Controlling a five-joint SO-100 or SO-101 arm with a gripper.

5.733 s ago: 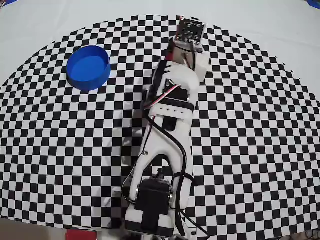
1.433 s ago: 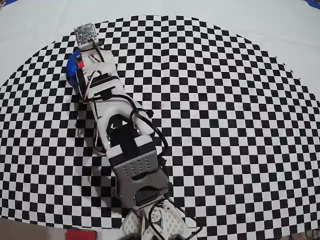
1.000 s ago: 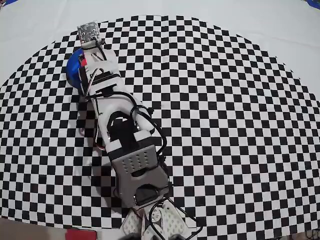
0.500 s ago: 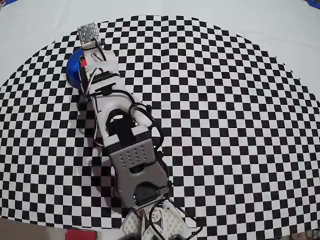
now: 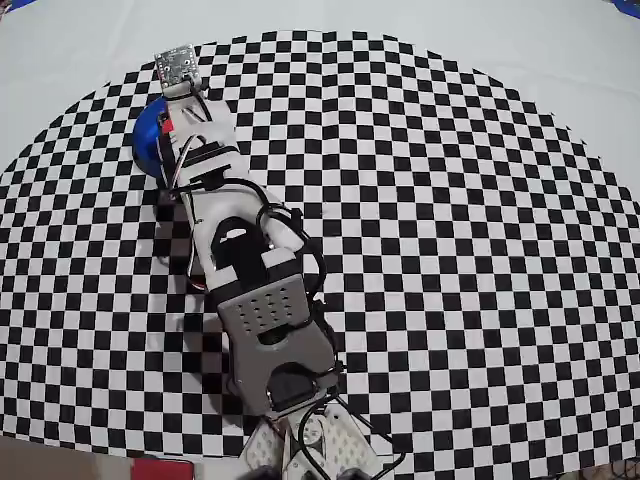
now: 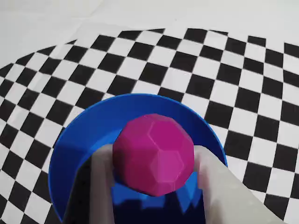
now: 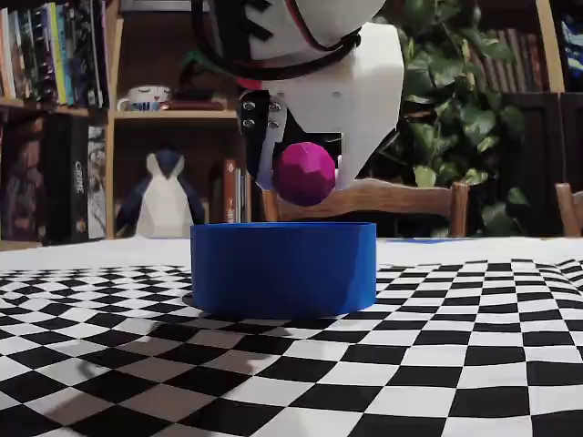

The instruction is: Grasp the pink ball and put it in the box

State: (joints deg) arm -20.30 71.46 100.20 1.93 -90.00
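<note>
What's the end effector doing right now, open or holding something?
End effector: closed on the pink ball, held just above the blue box.

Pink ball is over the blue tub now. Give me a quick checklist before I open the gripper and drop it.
1. Grip: the gripper is shut on the pink ball, one finger on each side in the wrist view. Ok.
2. Alignment: in the wrist view the ball sits inside the outline of the box. Ok.
3. Height: in the fixed view the ball hangs just above the box rim, not touching it. Ok.
4. Box interior: the visible part looks empty; the area under the ball is hidden. Cannot tell.
5. Box upright and flat on the checkered cloth. Ok.
6. Overhead view: arm covers the ball. Cannot tell there.
</note>
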